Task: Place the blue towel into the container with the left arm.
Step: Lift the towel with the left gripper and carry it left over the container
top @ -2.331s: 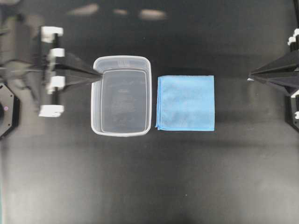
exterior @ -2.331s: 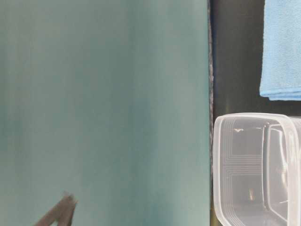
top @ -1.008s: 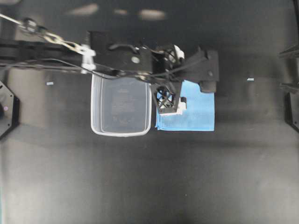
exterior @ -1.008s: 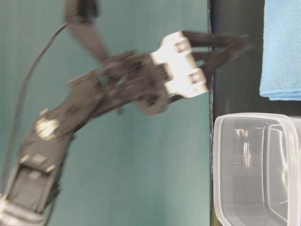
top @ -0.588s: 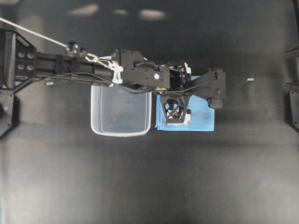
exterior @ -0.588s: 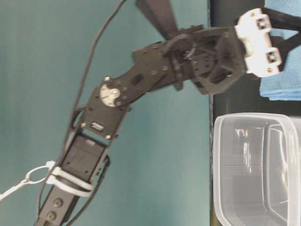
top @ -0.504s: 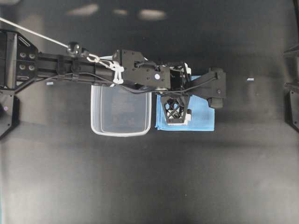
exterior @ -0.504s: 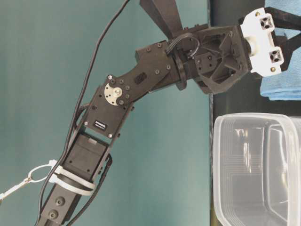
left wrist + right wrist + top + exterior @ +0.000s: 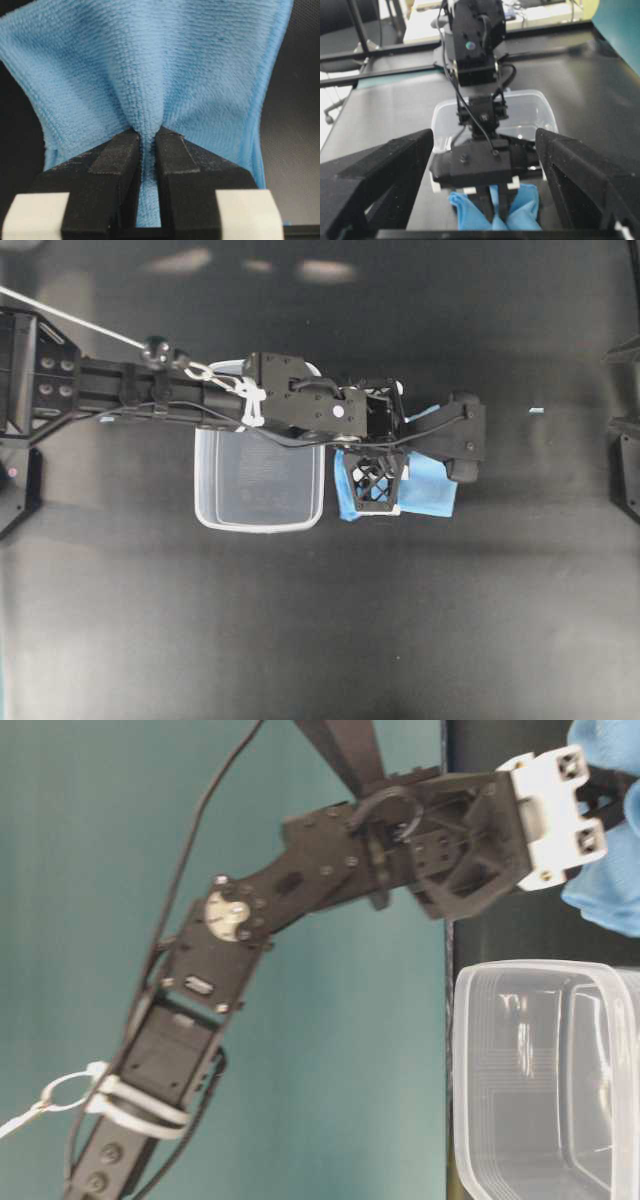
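The blue towel [image 9: 428, 495] lies right of the container [image 9: 205, 490], bunched up at its middle. My left gripper [image 9: 147, 132] points down and is shut on a raised fold of the blue towel [image 9: 165, 65]. The cloth fans out beyond the black fingertips [image 9: 117, 150]. In the right wrist view the left gripper [image 9: 496, 217] pinches the towel [image 9: 470, 212] in front of the clear tub [image 9: 542, 107]. The container holds nothing. My right gripper [image 9: 484, 137] stands open at the table's right edge, far from the towel.
The left arm [image 9: 150, 395] stretches over the container's far rim from the left. The black tabletop [image 9: 320, 620] surrounds the tub and towel. A teal wall [image 9: 200, 870] fills the table-level view beside the container [image 9: 470, 1070].
The left gripper has shut on the towel's middle. The flat square cloth has drawn in and bunched upward, its corners lifted. The right arm has shifted a little and its gripper has opened.
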